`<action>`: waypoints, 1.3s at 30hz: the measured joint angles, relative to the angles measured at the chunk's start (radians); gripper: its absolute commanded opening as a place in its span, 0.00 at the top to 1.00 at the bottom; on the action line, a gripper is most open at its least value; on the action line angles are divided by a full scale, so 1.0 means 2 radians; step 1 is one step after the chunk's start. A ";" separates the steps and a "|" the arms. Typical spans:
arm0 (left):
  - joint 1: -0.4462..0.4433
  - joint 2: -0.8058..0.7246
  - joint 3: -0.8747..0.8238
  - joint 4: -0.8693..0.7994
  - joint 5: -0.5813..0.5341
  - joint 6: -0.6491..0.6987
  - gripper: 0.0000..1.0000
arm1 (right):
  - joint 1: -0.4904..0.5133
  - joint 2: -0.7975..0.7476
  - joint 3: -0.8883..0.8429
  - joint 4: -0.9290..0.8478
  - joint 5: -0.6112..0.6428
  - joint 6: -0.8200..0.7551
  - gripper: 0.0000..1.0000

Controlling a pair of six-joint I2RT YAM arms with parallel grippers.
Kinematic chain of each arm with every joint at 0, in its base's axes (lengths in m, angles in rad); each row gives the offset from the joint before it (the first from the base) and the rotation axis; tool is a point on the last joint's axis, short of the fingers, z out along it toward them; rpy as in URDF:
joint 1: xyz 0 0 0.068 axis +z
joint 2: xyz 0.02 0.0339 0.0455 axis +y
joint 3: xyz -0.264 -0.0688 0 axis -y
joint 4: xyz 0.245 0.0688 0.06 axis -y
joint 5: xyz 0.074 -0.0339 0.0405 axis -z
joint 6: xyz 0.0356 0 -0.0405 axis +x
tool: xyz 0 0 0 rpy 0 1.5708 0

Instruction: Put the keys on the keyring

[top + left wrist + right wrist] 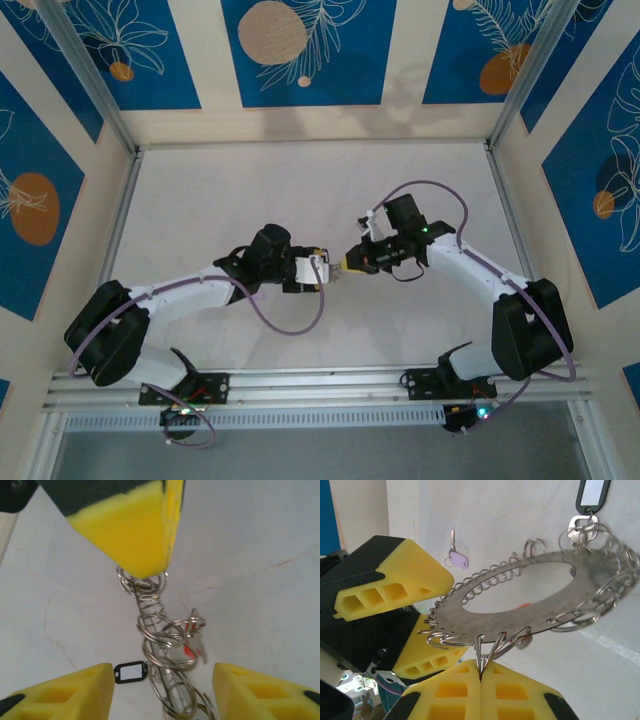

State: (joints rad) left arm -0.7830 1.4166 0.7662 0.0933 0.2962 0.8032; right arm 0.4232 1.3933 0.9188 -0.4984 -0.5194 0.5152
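Pinching the keyring [520, 617] rim, the right end effector [481, 672] holds it between parted fingers of the left end effector [162, 677].

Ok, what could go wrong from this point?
1. The right pincer grips the keyring only by thin loops at its rim, so the disc could swing or slip.
2. The left pincer straddles the ring edge-on with jaws apart; closing may snag several loops.
3. The lilac key lies apart on the table, needing a separate pickup.
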 measured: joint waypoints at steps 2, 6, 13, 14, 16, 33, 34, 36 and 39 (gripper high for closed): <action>0.000 0.000 0.000 0.006 -0.003 -0.005 0.51 | 0.002 0.001 0.002 -0.002 0.002 -0.011 1.00; -0.001 0.000 -0.003 0.025 -0.007 -0.016 0.49 | 0.008 0.002 0.006 -0.002 0.013 -0.034 1.00; 0.000 -0.009 -0.003 0.038 0.010 -0.060 0.38 | 0.020 -0.008 -0.003 0.040 0.037 -0.070 1.00; 0.000 -0.014 -0.003 0.036 0.016 -0.065 0.38 | 0.020 -0.012 -0.007 0.050 0.038 -0.074 1.00; 0.002 -0.030 -0.003 0.026 0.032 -0.071 0.39 | 0.020 -0.024 -0.021 0.078 0.037 -0.090 1.00; 0.101 -0.115 0.014 -0.061 0.137 -0.128 0.61 | 0.034 -0.104 -0.118 0.269 0.008 -0.318 1.00; 0.101 -0.111 0.017 -0.064 0.146 -0.128 0.63 | 0.036 -0.104 -0.118 0.276 0.006 -0.331 1.00; 0.101 -0.103 0.021 -0.068 0.164 -0.128 0.65 | 0.038 -0.104 -0.119 0.288 0.002 -0.352 1.00; 0.101 -0.091 0.023 -0.069 0.184 -0.128 0.67 | 0.045 -0.104 -0.123 0.309 -0.003 -0.378 1.00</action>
State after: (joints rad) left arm -0.5816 1.2339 0.8112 -0.0456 0.6647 0.5476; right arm 0.5125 1.1851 0.6724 0.1188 -0.5247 -0.2405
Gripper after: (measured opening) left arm 0.340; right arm 0.056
